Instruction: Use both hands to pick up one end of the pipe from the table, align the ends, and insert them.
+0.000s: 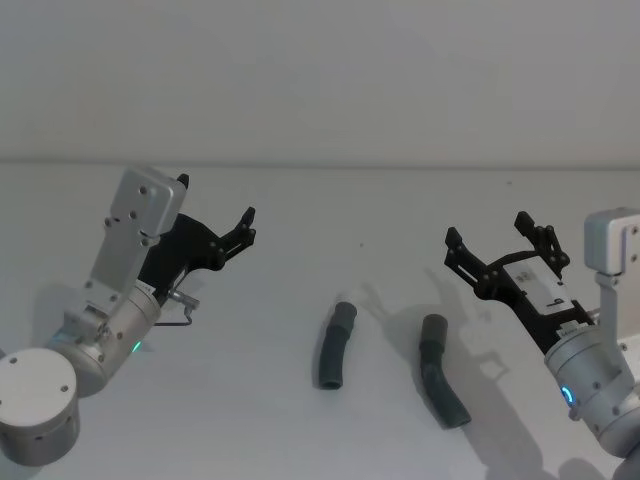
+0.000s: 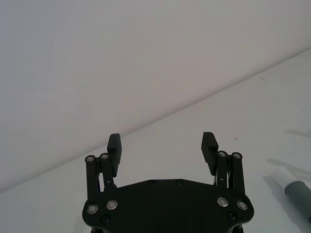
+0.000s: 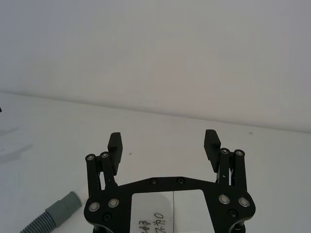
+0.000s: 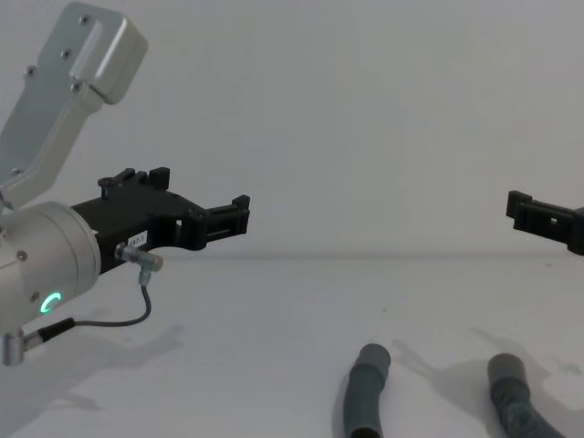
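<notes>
My left gripper (image 1: 215, 203) and right gripper (image 1: 487, 230) are both wide open, holding nothing, above the white table (image 1: 230, 400) by a pale wall (image 1: 320, 70). The grey pipe (image 1: 333, 352) lies flat between them, nearer me, as two bent bits that do not touch. Both arms reach forward, turned a little inward.

A plain pale wall (image 1: 320, 70) stood behind the work area and ran across the whole width of the head view. Its surface was smooth and of one even tone. Its foot made a soft, straight, level line in the head and chest views. In the left wrist view that line ran on a slant, and in the right wrist view it was nearly level. A tiny dark speck (image 1: 508, 182) lay just in front of the wall's foot, towards the robot's right side.
</notes>
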Controlling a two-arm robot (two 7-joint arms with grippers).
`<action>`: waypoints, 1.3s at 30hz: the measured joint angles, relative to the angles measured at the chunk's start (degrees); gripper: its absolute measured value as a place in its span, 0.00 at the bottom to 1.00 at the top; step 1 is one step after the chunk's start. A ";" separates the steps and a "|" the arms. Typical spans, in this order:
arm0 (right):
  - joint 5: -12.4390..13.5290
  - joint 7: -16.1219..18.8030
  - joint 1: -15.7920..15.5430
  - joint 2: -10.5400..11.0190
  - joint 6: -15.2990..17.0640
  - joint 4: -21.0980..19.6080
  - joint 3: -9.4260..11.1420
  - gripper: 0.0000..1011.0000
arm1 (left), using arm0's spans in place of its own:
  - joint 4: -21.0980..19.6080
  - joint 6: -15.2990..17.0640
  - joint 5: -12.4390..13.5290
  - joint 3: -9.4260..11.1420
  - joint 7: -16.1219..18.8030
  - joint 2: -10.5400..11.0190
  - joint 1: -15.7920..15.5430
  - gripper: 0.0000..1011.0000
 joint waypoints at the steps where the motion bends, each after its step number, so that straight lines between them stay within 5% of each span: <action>1: 0.00 0.00 0.00 0.00 0.00 0.00 0.00 0.99 | 0.00 0.00 0.00 0.00 0.00 0.00 0.00 0.99; 24: 0.01 0.02 0.01 -0.03 0.00 0.02 0.02 0.99 | -0.12 0.24 0.00 -0.05 -0.01 -0.18 -0.02 0.99; 39: 2.71 1.13 -2.23 -0.23 3.50 -2.10 1.40 0.99 | -4.18 6.89 -1.39 0.13 -0.67 -1.06 0.65 0.99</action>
